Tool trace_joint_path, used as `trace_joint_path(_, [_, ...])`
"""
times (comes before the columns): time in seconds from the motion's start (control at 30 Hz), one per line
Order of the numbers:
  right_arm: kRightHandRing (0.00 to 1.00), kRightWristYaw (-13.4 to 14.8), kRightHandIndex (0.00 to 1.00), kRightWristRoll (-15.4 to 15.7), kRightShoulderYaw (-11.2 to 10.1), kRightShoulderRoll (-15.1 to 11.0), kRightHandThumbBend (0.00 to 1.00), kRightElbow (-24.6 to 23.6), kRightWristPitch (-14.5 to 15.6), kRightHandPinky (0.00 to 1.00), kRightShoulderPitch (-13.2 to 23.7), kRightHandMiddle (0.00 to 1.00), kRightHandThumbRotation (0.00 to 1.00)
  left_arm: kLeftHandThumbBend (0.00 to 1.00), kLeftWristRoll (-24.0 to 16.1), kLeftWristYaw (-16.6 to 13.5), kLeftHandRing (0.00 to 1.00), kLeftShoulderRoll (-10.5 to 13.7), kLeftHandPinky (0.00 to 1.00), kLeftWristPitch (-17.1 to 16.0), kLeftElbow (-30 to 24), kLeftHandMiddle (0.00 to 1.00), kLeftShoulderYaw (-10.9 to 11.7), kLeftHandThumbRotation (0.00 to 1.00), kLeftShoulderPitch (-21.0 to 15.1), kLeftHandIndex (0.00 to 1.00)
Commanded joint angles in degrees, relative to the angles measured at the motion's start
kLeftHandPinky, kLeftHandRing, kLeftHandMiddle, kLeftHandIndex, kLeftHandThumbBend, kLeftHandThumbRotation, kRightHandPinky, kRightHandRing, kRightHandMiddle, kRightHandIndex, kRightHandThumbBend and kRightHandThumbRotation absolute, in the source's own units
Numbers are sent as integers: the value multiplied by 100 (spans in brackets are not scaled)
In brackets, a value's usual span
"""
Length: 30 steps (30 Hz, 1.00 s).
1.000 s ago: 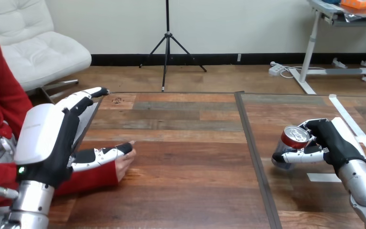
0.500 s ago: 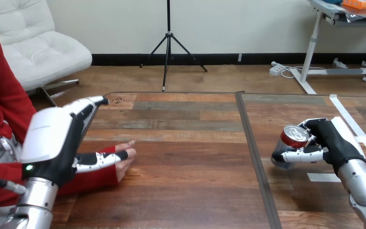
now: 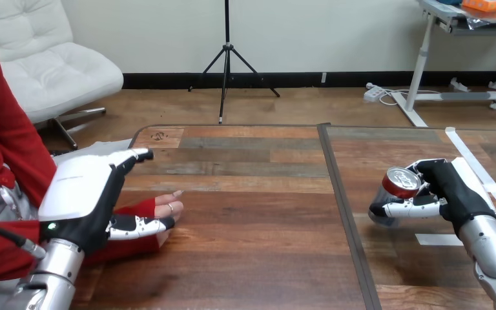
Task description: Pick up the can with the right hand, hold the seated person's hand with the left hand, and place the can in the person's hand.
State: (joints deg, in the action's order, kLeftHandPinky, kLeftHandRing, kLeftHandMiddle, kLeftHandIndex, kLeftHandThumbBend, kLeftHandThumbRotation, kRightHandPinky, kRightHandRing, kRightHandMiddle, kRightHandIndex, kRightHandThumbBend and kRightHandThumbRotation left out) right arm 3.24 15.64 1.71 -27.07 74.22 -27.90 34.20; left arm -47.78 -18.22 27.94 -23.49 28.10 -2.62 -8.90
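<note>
The can (image 3: 397, 188), red with a silver lid, tilts to the right on the right half of the table. My right hand (image 3: 453, 188) is shut on it, with the thumb across its front and the fingers behind it. At the left, the person's hand (image 3: 168, 209) rests on the table, its fingers pointing right out of a red sleeve. My left hand (image 3: 82, 191) hovers over that wrist, back shell up and fingers straight toward the far table edge. Its thumb lies along the sleeve just in front of the person's hand. I cannot tell whether they touch.
A dark seam (image 3: 343, 213) splits the wooden table into two halves between the hands. White tape strips (image 3: 484, 173) lie on the right half near my right arm. The table's rounded far left corner (image 3: 143, 129) is just beyond my left fingers.
My left hand has dropped and tipped forward, closer over the person's wrist. The can in my right hand is tilted as before. The person's hand has barely moved.
</note>
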Motion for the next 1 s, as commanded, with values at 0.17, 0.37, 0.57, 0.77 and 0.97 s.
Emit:
trace_joint_path(0.17, [27,68,45,-123,-104,-92,85,-317,-161,22,580,34,0,94,206,296,78,295,73,144,297,80,-280,36,-603,80])
trace_joint_path(0.37, [30,58,45,-127,-107,-99,85,-321,-150,25,584,37,0,94,220,474,78,360,74,254,361,81,-398,34,-684,80])
trace_joint_path(0.57, [30,53,45,-133,-112,-101,84,-306,-139,26,596,36,0,95,289,535,78,400,74,301,439,80,-487,32,-756,80])
trace_joint_path(0.77, [29,32,45,-146,-121,-106,85,-303,-125,25,602,36,0,96,320,589,77,453,73,371,504,79,-579,29,-824,78])
trace_joint_path(0.97, [27,65,45,-129,-110,-108,85,-304,-90,22,611,34,0,96,363,755,78,480,73,552,515,80,-639,28,-879,79])
